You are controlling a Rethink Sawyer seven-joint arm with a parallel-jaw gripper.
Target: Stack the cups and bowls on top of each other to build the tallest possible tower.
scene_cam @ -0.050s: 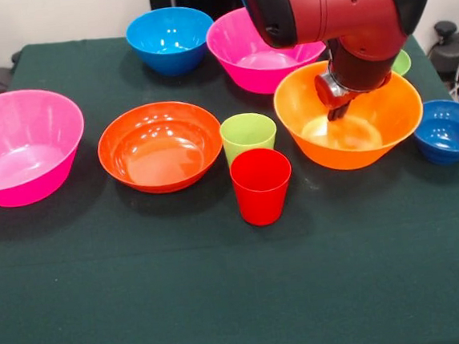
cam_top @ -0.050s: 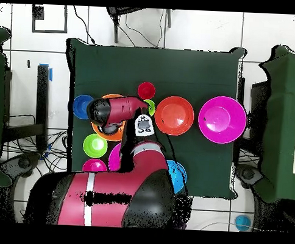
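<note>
My gripper [scene_cam @ -0.050s: 338, 106] hangs inside the big orange bowl [scene_cam @ -0.050s: 371, 131], just above its bottom; the arm's wrist hides whether it holds anything. A lime green cup [scene_cam @ -0.050s: 248, 134] and a red cup [scene_cam @ -0.050s: 261, 185] stand upright one behind the other left of that bowl, apart from it. In the overhead view the arm covers most of the orange bowl [cam_top @ -0.050s: 110, 135], with the red cup [cam_top @ -0.050s: 146, 89] and the lime cup [cam_top @ -0.050s: 151, 106] beside it. No bowls or cups are stacked.
On the dark green table [scene_cam @ -0.050s: 225, 301] sit a big pink bowl [scene_cam @ -0.050s: 22, 146], a red-orange bowl [scene_cam @ -0.050s: 160, 146], a light blue bowl [scene_cam @ -0.050s: 170, 39], a second pink bowl [scene_cam @ -0.050s: 243, 50], a dark blue bowl [scene_cam @ -0.050s: 449, 130], a green bowl [cam_top @ -0.050s: 94, 145] and a small magenta bowl [cam_top @ -0.050s: 94, 167].
</note>
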